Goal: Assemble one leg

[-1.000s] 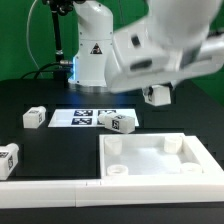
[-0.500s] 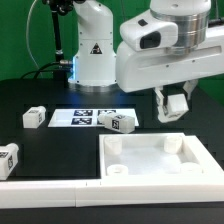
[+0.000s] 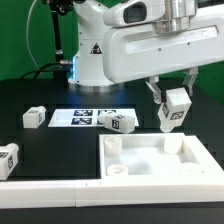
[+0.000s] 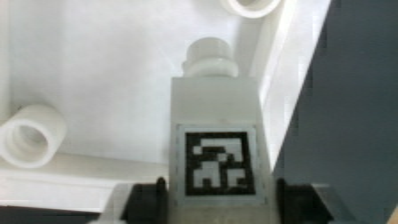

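Observation:
My gripper (image 3: 172, 96) is shut on a white leg (image 3: 173, 111) with a square tag on its side and holds it in the air above the far right corner of the white tabletop tray (image 3: 160, 172). In the wrist view the leg (image 4: 219, 130) runs up from between my black fingers (image 4: 150, 200), its peg end hanging over the tray's inner corner (image 4: 107, 80) near a round socket (image 4: 29, 142). Three other legs lie on the black table: one (image 3: 36, 117) at the exterior view's left, one (image 3: 121, 123) on the marker board, one (image 3: 9, 158) at the left edge.
The marker board (image 3: 88, 118) lies flat behind the tray. A white strip (image 3: 50, 196) runs along the front edge left of the tray. The arm's white base (image 3: 92, 55) stands at the back.
The arm has swung and turned, bringing the held leg from behind the tray toward the tray's far right corner. The loose legs have not moved.

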{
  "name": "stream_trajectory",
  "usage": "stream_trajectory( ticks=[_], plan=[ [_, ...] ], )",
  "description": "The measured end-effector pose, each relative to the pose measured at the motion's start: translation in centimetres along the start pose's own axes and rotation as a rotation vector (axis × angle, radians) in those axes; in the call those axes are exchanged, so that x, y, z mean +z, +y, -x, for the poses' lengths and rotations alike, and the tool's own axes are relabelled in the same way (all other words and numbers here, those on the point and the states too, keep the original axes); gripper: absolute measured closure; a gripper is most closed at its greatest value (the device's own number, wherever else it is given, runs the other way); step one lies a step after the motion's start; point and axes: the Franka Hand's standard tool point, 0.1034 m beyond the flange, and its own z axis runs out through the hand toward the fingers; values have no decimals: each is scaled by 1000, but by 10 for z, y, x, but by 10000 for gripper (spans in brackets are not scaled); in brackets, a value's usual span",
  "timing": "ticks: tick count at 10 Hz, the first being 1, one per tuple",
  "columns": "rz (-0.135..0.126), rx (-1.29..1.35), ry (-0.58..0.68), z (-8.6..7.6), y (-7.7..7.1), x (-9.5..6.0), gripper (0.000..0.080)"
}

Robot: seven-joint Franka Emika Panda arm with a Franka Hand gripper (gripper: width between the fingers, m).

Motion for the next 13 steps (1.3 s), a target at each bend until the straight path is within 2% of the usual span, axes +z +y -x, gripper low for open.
stream_trajectory(
  ticks=[3, 5, 7, 8, 10, 11, 12, 13],
  plan=[
    [49, -13, 211, -8, 9, 3, 514],
    [86, -40, 391, -27, 13, 5, 514],
    [108, -42, 527, -32, 10, 6, 514],
    [102, -40, 496, -27, 10, 12, 514],
    [101, -40, 494, -28, 10, 12, 514],
    [96, -36, 497, -27, 6, 14, 514],
    [86, -41, 487, -24, -8, 22, 514],
    [80, -50, 478, -22, -14, 28, 514]
  ],
)
